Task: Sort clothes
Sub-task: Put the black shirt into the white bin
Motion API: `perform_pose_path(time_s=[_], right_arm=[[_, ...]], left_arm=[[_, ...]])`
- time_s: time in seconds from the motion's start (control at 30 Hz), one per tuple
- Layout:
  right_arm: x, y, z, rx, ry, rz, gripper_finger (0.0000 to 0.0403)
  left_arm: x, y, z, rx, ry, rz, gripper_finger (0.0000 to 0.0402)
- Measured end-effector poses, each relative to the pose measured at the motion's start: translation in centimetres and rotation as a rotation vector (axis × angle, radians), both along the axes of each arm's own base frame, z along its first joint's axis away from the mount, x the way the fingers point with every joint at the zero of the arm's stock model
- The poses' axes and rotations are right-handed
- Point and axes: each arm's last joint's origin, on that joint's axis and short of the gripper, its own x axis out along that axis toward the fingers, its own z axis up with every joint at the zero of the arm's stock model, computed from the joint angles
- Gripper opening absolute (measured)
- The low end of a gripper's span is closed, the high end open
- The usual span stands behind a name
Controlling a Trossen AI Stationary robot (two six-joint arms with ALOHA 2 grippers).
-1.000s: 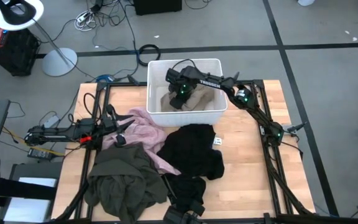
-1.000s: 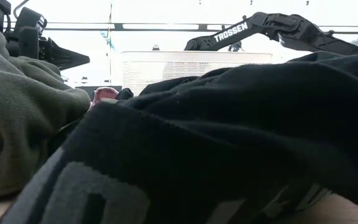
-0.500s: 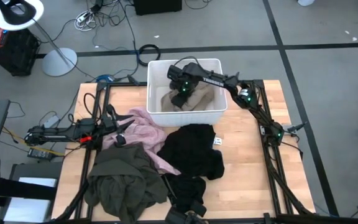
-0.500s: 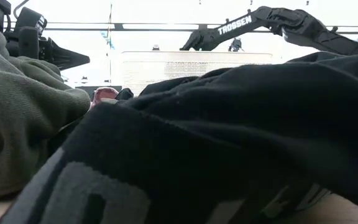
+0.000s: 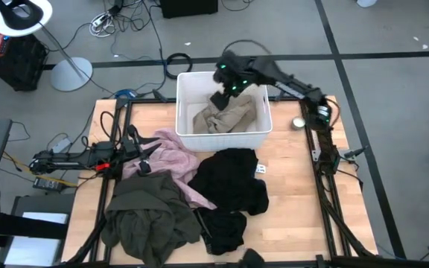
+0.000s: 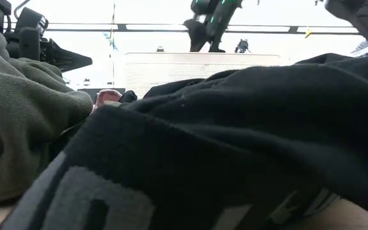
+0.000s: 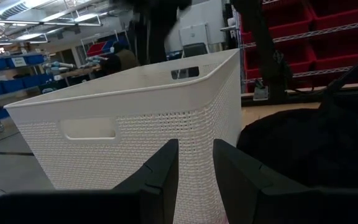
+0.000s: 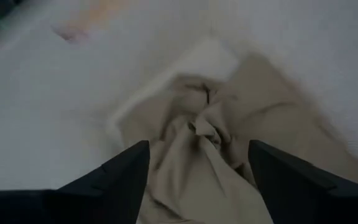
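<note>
Below the right gripper (image 5: 220, 99), whose fingers are spread with nothing between them, the white bin (image 5: 187, 138) holds the beige-tan garment (image 5: 226, 117). Well apart, the left gripper (image 5: 144, 167), fingers narrowly parted, hangs empty over the pink garment (image 5: 171, 158).

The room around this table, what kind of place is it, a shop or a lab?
Probably a robotics lab inside a warehouse-like workshop: red storage bins on wire shelving, blue bins along another wall, loose cables on the grey floor.

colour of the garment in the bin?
Beige-tan garment, clearest in the right wrist view.
</note>
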Motion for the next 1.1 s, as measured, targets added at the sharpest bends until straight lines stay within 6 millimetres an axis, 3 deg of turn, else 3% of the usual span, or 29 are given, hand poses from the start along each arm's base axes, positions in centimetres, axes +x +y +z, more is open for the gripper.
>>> perform_pose_path(time_s=[0.3, 0.43, 0.53, 0.63, 0.73, 0.9, 1.1], right_arm=[[-6.7, 6.8, 10.1, -0.127, -0.294, 0.072, 0.0268], [-10.2, 10.2, 12.8, -0.18, -0.356, 0.067, 0.0259], [-12.3, 12.7, 13.7, -0.185, -0.374, 0.064, 0.0253], [-13.4, 15.3, 13.5, -0.17, -0.375, 0.082, 0.0247], [-13.3, 18.0, 12.0, -0.169, -0.335, 0.099, 0.0243], [-12.6, 21.8, 8.2, -0.187, -0.281, 0.118, 0.0236], [-12.1, 24.6, 2.8, -0.108, -0.205, 0.125, 0.0222]], left_arm=[[0.0, 0.0, 0.0, 0.0, 0.0, 0.0, 0.0105], [0.0, 0.0, 0.0, 0.0, 0.0, 0.0, 0.0105], [0.0, 0.0, 0.0, 0.0, 0.0, 0.0, 0.0105], [0.0, 0.0, 0.0, 0.0, 0.0, 0.0, 0.0105], [0.0, 0.0, 0.0, 0.0, 0.0, 0.0, 0.0105], [0.0, 0.0, 0.0, 0.0, 0.0, 0.0, 0.0105], [0.0, 0.0, 0.0, 0.0, 0.0, 0.0, 0.0105]])
